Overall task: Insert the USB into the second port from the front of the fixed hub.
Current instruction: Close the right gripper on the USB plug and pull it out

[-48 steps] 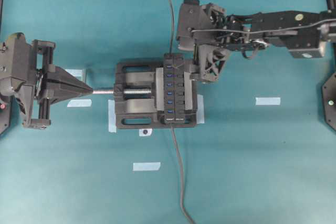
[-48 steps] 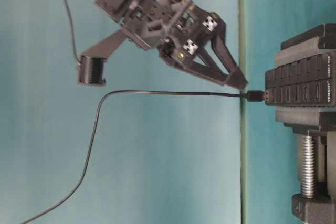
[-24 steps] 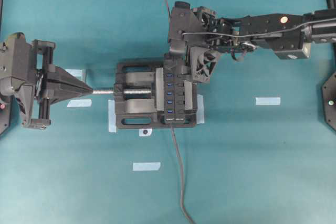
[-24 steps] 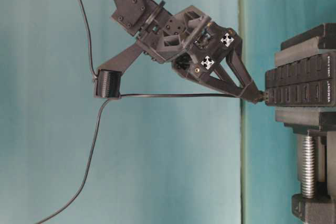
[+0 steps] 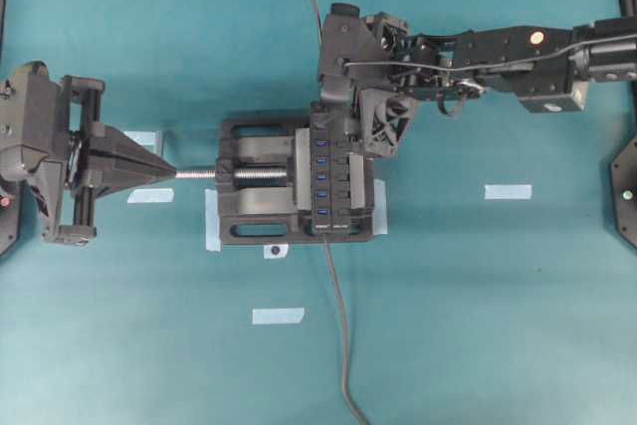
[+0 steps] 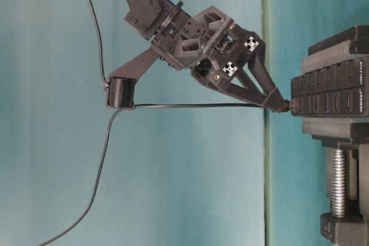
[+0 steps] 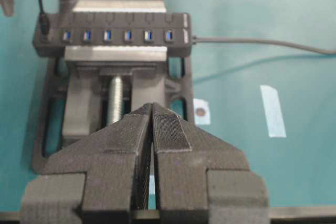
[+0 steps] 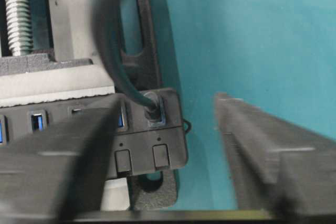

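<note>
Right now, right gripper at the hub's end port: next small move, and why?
Probably close the right gripper on the small black USB plug: it sits in the end port of the long black hub, and the fingers flank it with a gap.

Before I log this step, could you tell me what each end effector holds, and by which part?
Nothing yet. The right end effector straddles the USB plug, seated in the hub, jaws apart. The left end effector is shut, empty.
</note>
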Controlling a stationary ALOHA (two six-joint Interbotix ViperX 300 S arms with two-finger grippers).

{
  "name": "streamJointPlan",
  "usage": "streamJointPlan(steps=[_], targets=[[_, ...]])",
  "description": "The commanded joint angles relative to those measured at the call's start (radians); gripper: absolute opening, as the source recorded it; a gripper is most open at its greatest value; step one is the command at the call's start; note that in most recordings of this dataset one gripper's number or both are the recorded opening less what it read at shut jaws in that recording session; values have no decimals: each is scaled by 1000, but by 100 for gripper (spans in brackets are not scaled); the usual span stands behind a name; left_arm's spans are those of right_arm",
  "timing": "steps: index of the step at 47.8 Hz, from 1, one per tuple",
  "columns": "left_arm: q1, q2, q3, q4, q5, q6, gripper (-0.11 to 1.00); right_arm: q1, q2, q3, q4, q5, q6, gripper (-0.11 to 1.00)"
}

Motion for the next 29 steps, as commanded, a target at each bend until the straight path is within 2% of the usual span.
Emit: streamJointPlan(steps=[1,16,22,29], targets=[[-2,0,-14,0,-5,-2,0,9,-14,-20,3,-6,0,55],[0,0,-14,0,-5,-2,0,21,-15,-20,3,-8,-6,14],[-2,0,-14,0,-5,0,0,26,-20,-20,3,-5,-6,7],[-2,0,-14,2,-5,-2,0,28,-23,-20,3,-3,-6,6]])
